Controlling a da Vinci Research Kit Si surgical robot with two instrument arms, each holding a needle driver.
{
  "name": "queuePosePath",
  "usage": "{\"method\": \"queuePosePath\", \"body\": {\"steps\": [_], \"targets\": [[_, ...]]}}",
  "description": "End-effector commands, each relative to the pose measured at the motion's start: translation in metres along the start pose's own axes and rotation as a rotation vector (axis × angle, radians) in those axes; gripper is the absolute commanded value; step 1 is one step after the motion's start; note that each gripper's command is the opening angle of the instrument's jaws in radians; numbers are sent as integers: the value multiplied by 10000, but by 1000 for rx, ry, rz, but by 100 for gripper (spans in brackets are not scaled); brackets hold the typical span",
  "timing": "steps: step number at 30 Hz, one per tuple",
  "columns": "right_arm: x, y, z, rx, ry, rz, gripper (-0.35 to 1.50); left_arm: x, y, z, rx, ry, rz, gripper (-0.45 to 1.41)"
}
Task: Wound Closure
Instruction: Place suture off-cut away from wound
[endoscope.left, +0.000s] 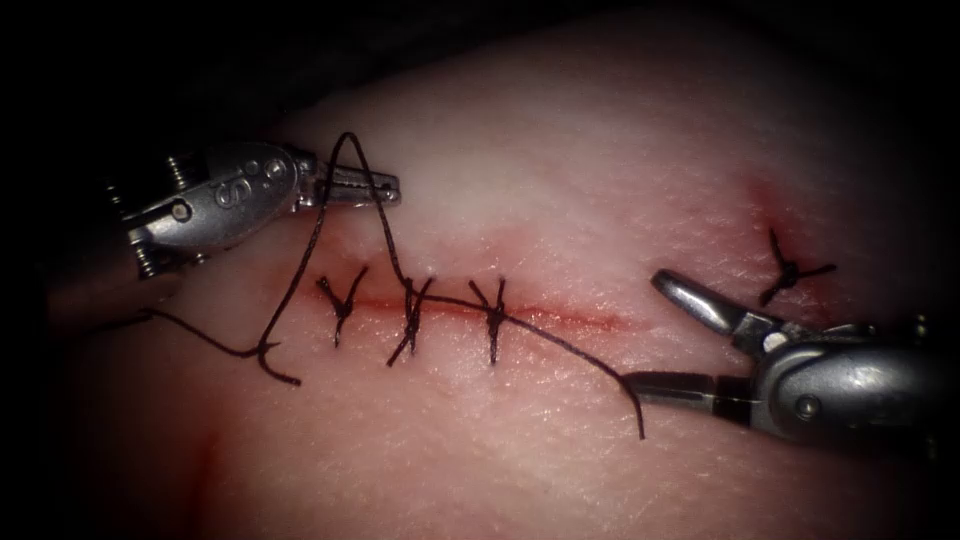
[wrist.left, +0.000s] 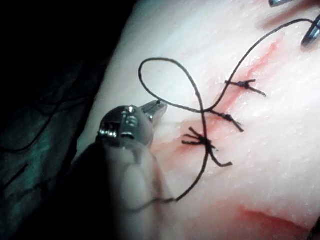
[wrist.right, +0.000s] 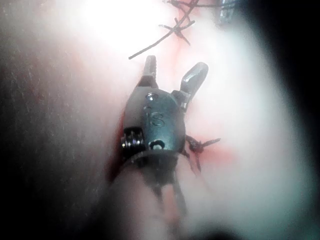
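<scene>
On the pale tissue (endoscope.left: 600, 150) a horizontal cut (endoscope.left: 570, 318) carries three dark stitches (endoscope.left: 412, 312). Dark thread (endoscope.left: 560, 345) runs from the right stitch to a free end beside my right tool's lower jaw. The right tool (endoscope.left: 646, 331) stands open at the cut's right end and holds nothing; its spread jaws also appear in the right wrist view (wrist.right: 176, 62). At upper left, the left tool (endoscope.left: 395, 188) is shut. An arch of thread (endoscope.left: 348, 137) drapes over its jaws, and I cannot tell whether they pinch it. The same loop (wrist.left: 150, 62) rises off that tool's tip (wrist.left: 161, 106).
A separate knotted stitch (endoscope.left: 790, 270) sits to the upper right, beyond the right tool, and shows beside its wrist (wrist.right: 197, 145). A loose thread tail (endoscope.left: 270, 350) lies on the tissue at lower left. Red fluid (wrist.left: 270, 220) stains the tissue near the cut.
</scene>
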Motion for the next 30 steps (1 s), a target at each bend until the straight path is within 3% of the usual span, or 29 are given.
{"method": "queuePosePath", "body": {"steps": [1,8,10,12,16,25,30], "targets": [[1,0,15,-2,5,-2,133,-1,-13,11,-10,8,-7,-45],[2,-3,15,-4,4,-4,133,-34,-23,43,-66,-14,-55,-45],[2,-4,14,-5,3,-5,133,-45,-18,45,-113,-85,-55,-13],[3,-4,14,-6,1,-6,133,-51,-14,44,-124,-184,-70,42],[3,-5,14,-7,-1,-6,132,-55,-11,31,-110,-284,-58,73],[4,-7,18,-14,-2,-6,132,-19,0,-1,-66,-355,-52,74],[3,-10,17,-15,-1,-9,130,32,2,-22,-1,-244,-11,71]]}}
